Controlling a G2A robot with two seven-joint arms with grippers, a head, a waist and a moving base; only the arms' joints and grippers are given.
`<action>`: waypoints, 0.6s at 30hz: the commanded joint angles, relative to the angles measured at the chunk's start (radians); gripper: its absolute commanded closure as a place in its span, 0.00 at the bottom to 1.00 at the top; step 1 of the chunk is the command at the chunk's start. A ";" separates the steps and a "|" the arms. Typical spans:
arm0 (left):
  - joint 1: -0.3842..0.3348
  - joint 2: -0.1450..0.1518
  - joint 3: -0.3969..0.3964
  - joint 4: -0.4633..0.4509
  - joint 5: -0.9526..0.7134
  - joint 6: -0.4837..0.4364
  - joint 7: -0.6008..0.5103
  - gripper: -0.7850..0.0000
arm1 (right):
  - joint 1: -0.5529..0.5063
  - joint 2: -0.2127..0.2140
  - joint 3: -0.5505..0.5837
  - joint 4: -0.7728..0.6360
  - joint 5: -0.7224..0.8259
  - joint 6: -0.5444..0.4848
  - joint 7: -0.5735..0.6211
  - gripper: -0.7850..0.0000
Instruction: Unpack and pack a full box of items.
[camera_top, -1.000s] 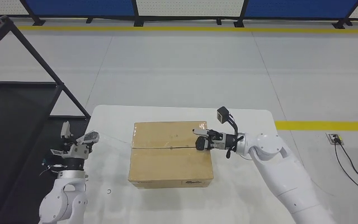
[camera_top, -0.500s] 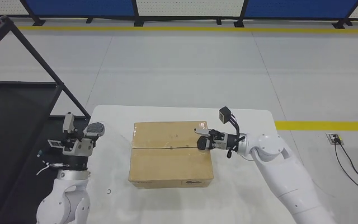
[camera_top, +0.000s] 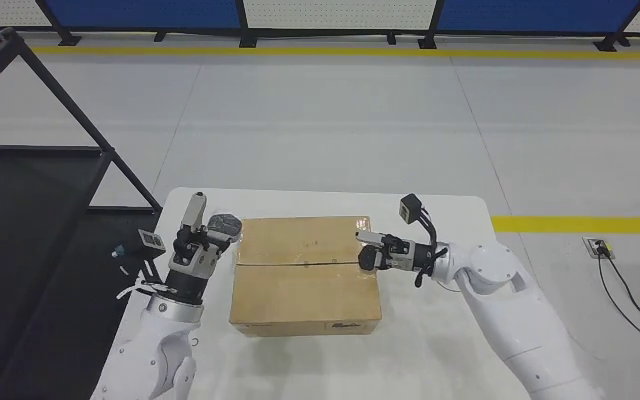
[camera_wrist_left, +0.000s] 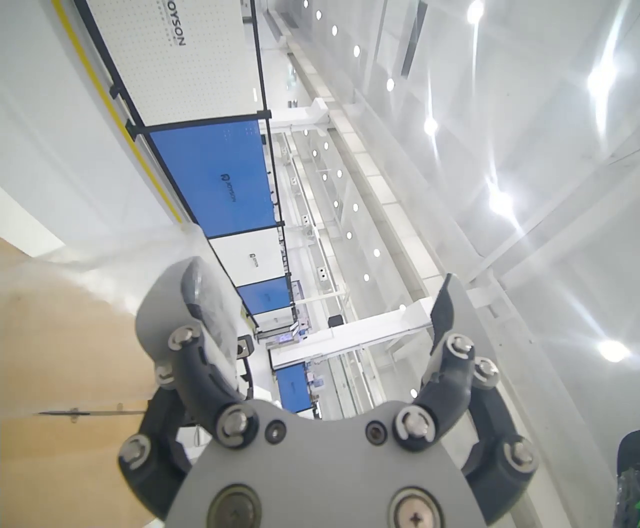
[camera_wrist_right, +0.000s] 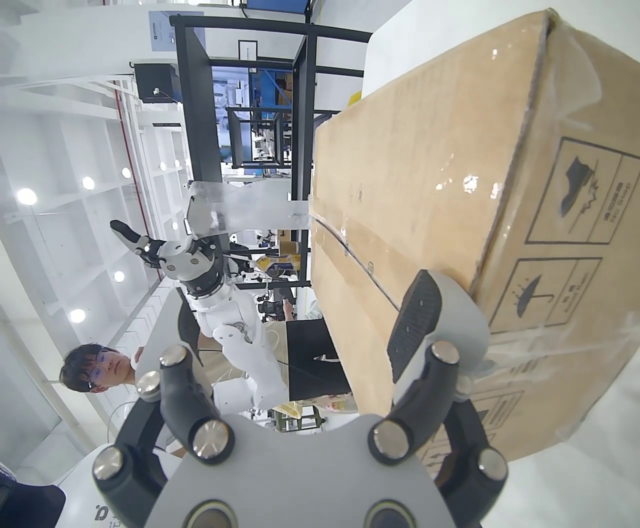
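While left gripper (camera_top: 211, 218) and right gripper (camera_top: 364, 250) gape, box (camera_top: 300, 285) lies lengthwise left-right, flaps seemingly shut.

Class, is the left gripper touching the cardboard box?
Apart. The right wrist view shows the left gripper held clear of the cardboard box, open background between them, bridged only by a clear tape strip.

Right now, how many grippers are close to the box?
2. The left gripper is by the far left corner of the box, and it is open. The right gripper is at the box's right end, near the seam, also open.
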 joint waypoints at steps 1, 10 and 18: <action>-0.011 -0.002 0.027 -0.001 0.027 0.019 -0.004 0.00 | -0.007 0.002 0.006 -0.008 0.004 -0.003 0.005 0.00; -0.064 -0.011 0.136 0.019 0.130 0.087 -0.021 0.00 | -0.025 0.009 0.018 -0.023 0.008 -0.004 0.013 0.00; -0.105 -0.021 0.215 0.062 0.193 0.120 -0.031 0.00 | -0.041 0.015 0.043 -0.027 0.033 -0.037 0.007 0.00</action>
